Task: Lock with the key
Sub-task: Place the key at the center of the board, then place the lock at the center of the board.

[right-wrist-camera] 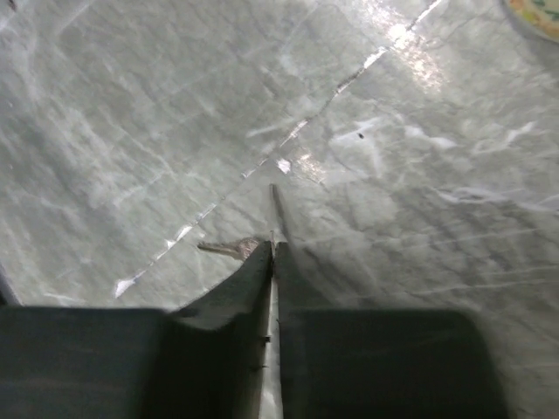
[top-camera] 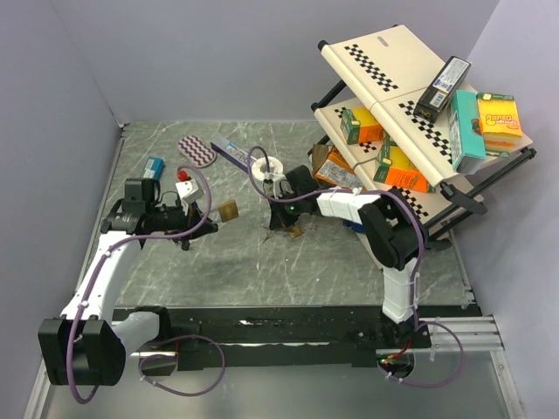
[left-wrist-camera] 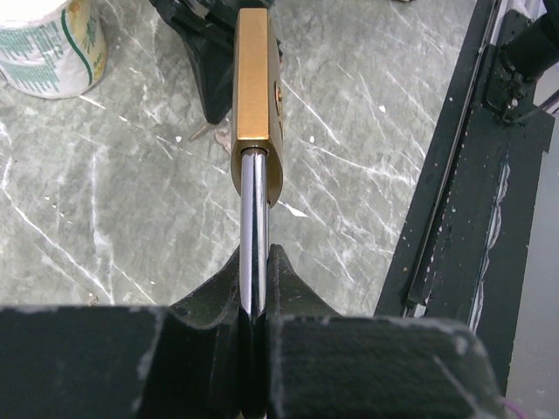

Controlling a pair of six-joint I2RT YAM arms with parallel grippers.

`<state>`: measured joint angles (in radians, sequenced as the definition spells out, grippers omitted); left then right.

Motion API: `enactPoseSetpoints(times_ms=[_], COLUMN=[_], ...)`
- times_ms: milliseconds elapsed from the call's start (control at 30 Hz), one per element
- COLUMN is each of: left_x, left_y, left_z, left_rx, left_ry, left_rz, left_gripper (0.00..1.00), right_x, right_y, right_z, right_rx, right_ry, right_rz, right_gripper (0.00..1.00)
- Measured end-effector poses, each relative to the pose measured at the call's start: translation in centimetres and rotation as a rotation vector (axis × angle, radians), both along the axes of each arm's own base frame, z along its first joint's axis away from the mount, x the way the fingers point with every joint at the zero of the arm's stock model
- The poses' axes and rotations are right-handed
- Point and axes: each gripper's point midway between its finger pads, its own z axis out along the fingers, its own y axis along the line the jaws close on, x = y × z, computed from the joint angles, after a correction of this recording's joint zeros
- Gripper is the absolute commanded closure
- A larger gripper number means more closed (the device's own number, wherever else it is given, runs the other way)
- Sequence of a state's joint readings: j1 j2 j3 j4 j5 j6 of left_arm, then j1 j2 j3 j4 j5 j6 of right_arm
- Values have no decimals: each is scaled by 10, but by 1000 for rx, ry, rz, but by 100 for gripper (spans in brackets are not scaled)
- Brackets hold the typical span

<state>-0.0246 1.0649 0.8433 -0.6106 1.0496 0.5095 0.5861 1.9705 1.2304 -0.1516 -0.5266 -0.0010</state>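
Note:
My left gripper [top-camera: 199, 215] is shut on the steel shackle [left-wrist-camera: 253, 227] of a brass padlock [top-camera: 228, 209] and holds it above the table, body pointing away toward the right arm. In the left wrist view the padlock body [left-wrist-camera: 256, 96] shows edge-on. My right gripper [top-camera: 281, 223] points down at the table centre, its tips at the surface. Its jaws are closed on a thin flat piece that I take for the key. A small key blade [right-wrist-camera: 227, 249] sticks out left of the fingertips [right-wrist-camera: 262, 262]. A brownish bit [top-camera: 296, 231] lies beside that gripper.
A tilted checkered rack [top-camera: 397, 113] with several boxes stands at the back right. A white round container [top-camera: 271, 166], a tube [top-camera: 232, 154], a purple-patterned pad [top-camera: 197, 151] and a blue item [top-camera: 154, 166] lie at the back.

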Motion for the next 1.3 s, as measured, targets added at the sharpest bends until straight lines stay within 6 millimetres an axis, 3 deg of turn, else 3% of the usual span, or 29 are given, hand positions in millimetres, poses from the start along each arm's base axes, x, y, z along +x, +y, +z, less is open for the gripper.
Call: enactPoseSetpoints(times_ms=[33,67,133,267,367,567,700,833,1100,1300], left_x=[-1,-1,-4,-7,-8,-11,-13,-18,-30,-29], left_y=[0,0,1,2,5,10,10,6,-8,-14], left_z=[-1,-2,-5,-14,-25,-30,-31,-32,-22,-15], left_rx=[3,7,14,37,71,134,147,139,99,77], left_ry=[0,-3,-1,1,26,31,39,58,62,77], left_rz=[-3,-7,-15,-42,-71,-175,-239,-295,-358,-381], left_gripper=[99,99,99,99,99,99,99,99,99,99], right_x=[1,1,-2,-8,-13,-36,-56,-72,-97,-106], right_y=[-1,-3,-6,-1,7,19,21,26,45,63], right_z=[0,-1,-1,16,50,142,171,182,185,190], right_rx=[-3,-7,-8,38,114,322,409,454,476,490], right_ry=[-3,-10,-4,-19,-59,-179,-184,-160,-122,-133], right_rz=[3,13,30,83,125,261,343,395,458,506], right_gripper=[50,44,36,30,25,20,11,10,11,23])
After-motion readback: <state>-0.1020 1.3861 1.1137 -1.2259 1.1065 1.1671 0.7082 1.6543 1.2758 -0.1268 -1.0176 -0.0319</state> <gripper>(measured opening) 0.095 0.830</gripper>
